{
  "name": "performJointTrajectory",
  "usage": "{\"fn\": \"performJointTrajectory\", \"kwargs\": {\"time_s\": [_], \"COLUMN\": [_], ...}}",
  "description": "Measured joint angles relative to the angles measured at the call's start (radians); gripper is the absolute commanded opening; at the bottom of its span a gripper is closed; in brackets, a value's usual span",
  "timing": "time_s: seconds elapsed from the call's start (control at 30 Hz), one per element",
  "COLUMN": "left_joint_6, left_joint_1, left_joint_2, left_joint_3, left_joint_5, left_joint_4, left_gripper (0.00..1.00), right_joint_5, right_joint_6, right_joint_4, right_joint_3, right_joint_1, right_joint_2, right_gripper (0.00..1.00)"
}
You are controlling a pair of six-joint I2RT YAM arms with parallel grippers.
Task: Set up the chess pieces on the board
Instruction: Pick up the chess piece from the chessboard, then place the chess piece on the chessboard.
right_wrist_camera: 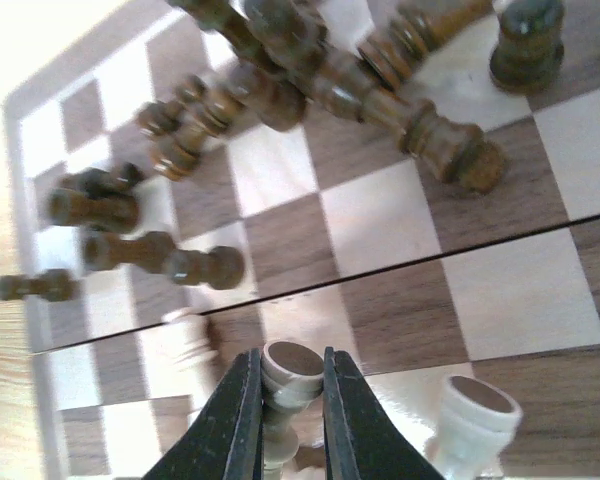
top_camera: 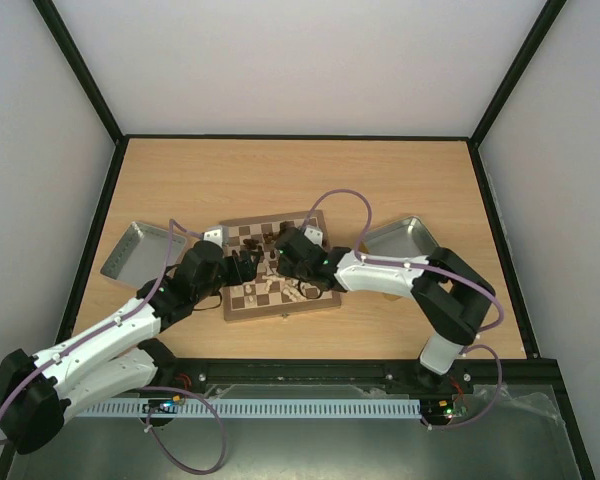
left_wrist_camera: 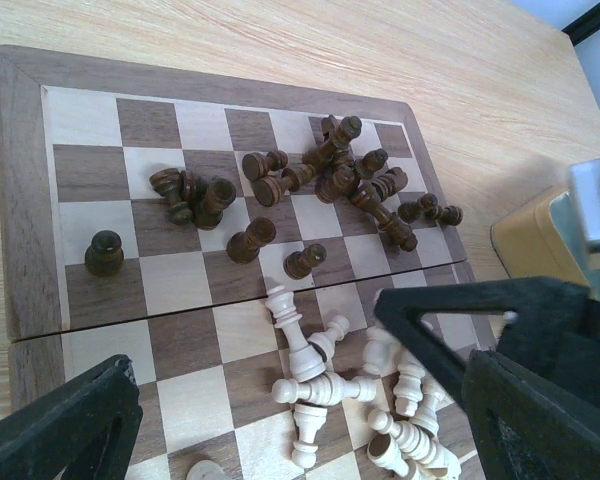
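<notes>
The board (top_camera: 280,313) lies mid-table with both grippers over it. Dark brown chess pieces (left_wrist_camera: 335,175) lie toppled in a heap on its far half, and one dark pawn (left_wrist_camera: 104,252) stands upright apart from them. Cream chess pieces (left_wrist_camera: 325,385) lie in a heap on the near half. My left gripper (left_wrist_camera: 255,335) is open, its jaws spread wide above the cream heap with nothing between them. My right gripper (right_wrist_camera: 290,355) is shut on a cream piece (right_wrist_camera: 292,362), pinching its round base from both sides. Another cream piece (right_wrist_camera: 477,410) lies just to its right.
A grey metal tray (top_camera: 140,252) sits left of the board and a second tray (top_camera: 400,240) right of it. The right arm's black body (left_wrist_camera: 540,380) crowds the left wrist view. Black frame rails edge the table.
</notes>
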Motion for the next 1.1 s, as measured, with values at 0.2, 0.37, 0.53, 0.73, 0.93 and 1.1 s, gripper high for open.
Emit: {"fn": "performJointTrajectory", "kwargs": {"time_s": [0.2, 0.37, 0.53, 0.73, 0.93, 1.1], "left_joint_6": [0.000, 0.001, -0.001, -0.018, -0.031, -0.036], "left_joint_1": [0.000, 0.000, 0.000, 0.000, 0.000, 0.000], "left_joint_2": [-0.001, -0.026, -0.080, -0.090, -0.090, -0.089], "left_joint_3": [-0.007, -0.027, -0.090, -0.141, -0.167, -0.173], "left_joint_5": [0.012, 0.058, 0.142, 0.214, 0.252, 0.266], "left_joint_4": [0.008, 0.056, 0.157, 0.261, 0.348, 0.385], "left_gripper": [0.89, 0.89, 0.81, 0.64, 0.54, 0.43], "right_joint_5": [-0.002, -0.024, -0.084, -0.196, -0.259, -0.284], "right_joint_6": [0.009, 0.052, 0.181, 0.381, 0.498, 0.563], "right_joint_4": [0.068, 0.101, 0.154, 0.302, 0.406, 0.454], "right_joint_3": [-0.037, -0.071, -0.118, -0.200, -0.226, -0.257], "right_joint_1": [0.000, 0.000, 0.000, -0.002, -0.007, -0.006], "right_joint_2": [-0.102, -0.159, -0.221, -0.267, -0.283, -0.299], "right_gripper": [0.06, 0.06, 0.06, 0.06, 0.07, 0.07]}}
